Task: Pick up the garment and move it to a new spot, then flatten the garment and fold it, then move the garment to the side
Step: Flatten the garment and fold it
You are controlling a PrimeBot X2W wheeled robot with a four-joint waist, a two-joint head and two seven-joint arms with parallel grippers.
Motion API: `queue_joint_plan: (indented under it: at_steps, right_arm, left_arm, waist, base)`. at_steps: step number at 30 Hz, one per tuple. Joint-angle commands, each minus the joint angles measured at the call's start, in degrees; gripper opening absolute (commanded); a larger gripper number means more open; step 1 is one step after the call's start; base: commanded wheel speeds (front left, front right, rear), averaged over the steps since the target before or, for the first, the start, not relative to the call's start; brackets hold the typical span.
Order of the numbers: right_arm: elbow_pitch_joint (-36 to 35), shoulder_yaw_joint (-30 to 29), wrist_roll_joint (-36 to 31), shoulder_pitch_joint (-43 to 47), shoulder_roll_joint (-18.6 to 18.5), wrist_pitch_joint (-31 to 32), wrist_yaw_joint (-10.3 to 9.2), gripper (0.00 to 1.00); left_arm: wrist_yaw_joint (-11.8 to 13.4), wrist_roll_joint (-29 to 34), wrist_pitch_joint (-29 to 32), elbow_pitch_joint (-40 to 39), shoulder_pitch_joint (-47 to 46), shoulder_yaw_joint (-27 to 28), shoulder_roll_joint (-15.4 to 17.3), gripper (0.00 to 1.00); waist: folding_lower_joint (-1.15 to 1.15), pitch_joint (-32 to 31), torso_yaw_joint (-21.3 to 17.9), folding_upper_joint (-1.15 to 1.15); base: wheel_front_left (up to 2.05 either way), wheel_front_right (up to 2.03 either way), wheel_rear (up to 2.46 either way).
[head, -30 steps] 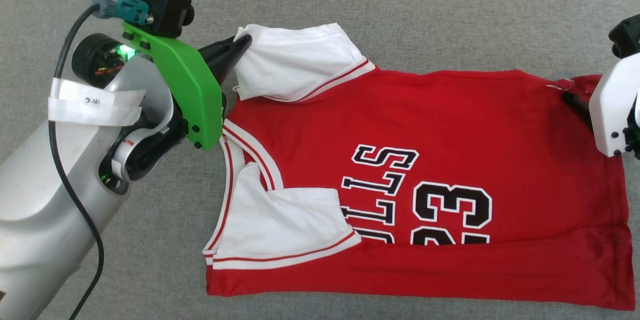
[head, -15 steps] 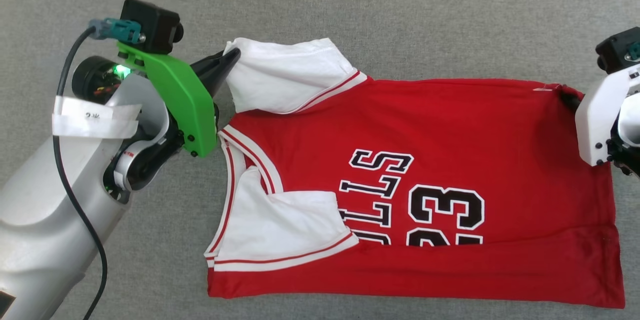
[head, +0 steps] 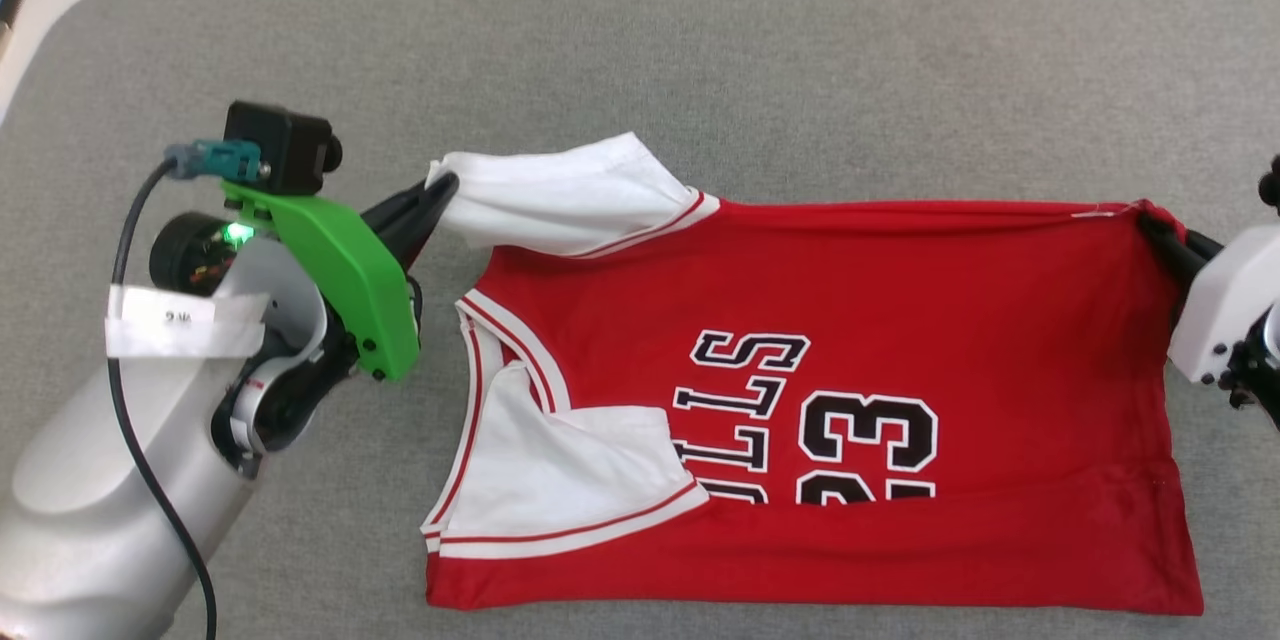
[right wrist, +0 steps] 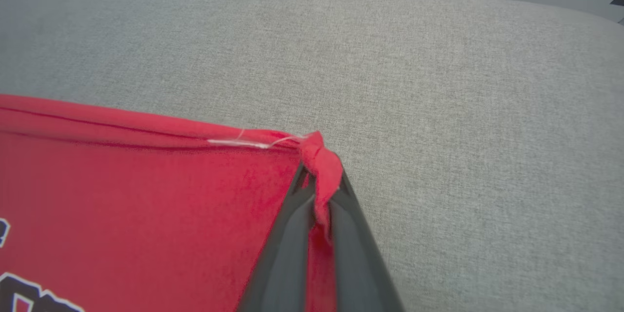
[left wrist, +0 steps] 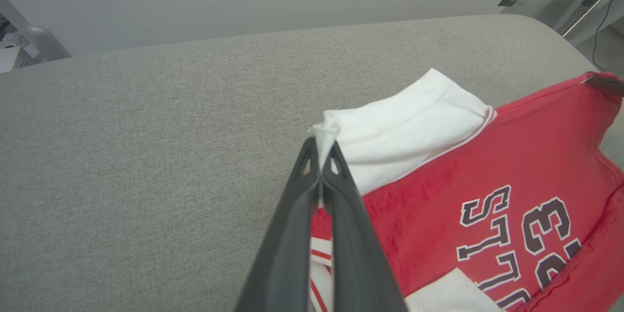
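Left claw [head: 440, 188] is pinched shut on the tip of the far sleeve [head: 560, 195], a tuft of white cloth poking out past the fingertips. Right claw [head: 1160, 225] is clamped on the red hem corner [right wrist: 319, 156], bunched between the fingers. The shirt [head: 850, 320] lies spread across the grey padded top [head: 700, 70], collar toward my left, hem toward my right, and its far edge is pulled into a straight, tight line between my two grips. The near long edge looks folded up already: a red band covers the bottom of the lettering, and the near sleeve [head: 560, 480] is tucked inward. My read is that flattening is done and the first lengthwise fold is in. The far side has yet to come over, then the crosswise fold and the move aside. There is plenty of bare padding beyond the shirt, up to the far rim and its rounded left corner. I cannot tell where the near rim runs.
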Motion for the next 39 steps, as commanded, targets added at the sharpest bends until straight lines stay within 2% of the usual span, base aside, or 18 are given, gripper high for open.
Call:
queue_joint_plan:
  at_steps: [1, 12, 18, 25, 33, 39]
  right_arm:
    - [-0.5, -1.1, 0.8, 2.0, 0.2, -1.4, -0.08, 0.00]
    - [-7.5, -5.3, 3.6, 16.3, 0.2, -7.4, -0.08, 0.00]
    - [-11.5, -5.8, 4.4, 23.5, -0.1, -7.9, -0.08, 0.00]
    - [-14.3, -5.1, 3.6, 28.8, -1.6, -6.3, -0.08, 0.00]
    - [-16.8, -3.2, 2.1, 30.5, -4.8, -3.5, -0.08, 0.00]
    - [-17.7, -1.5, -0.1, 30.6, -7.0, -2.9, -0.08, 0.00]
  left_arm:
    - [0.5, -0.3, -0.5, -0.5, 1.9, 0.2, 0.6, 0.00]
    - [4.8, -2.4, -2.2, -8.1, 13.4, -0.2, 3.3, 0.00]
    - [6.8, -3.5, -2.6, -11.0, 19.4, -1.2, 4.1, 0.00]
    - [6.6, -4.7, -1.5, -11.6, 23.8, -3.5, 4.5, 0.00]
    - [5.7, -2.6, 0.2, -7.1, 23.9, -6.6, 4.5, 0.00]
    - [4.0, -1.1, 0.9, -3.2, 23.2, -8.9, 3.3, 0.00]
  waist:
    - [0.00, -2.4, 0.1, 0.00]
    - [0.00, -5.5, 0.5, 0.00]
    - [0.00, -6.4, 0.6, 0.00]
    - [0.00, -6.8, 0.6, 0.00]
    - [0.00, -6.4, 0.4, 0.00]
    - [0.00, -5.8, 0.6, 0.00]
  base:
    - [0.00, 0.00, 0.00]
    - [0.00, 0.00, 0.00]
    - [0.00, 0.00, 0.00]
    - [0.00, 0.00, 0.00]
    - [0.00, 0.00, 0.00]
    - [0.00, 0.00, 0.00]
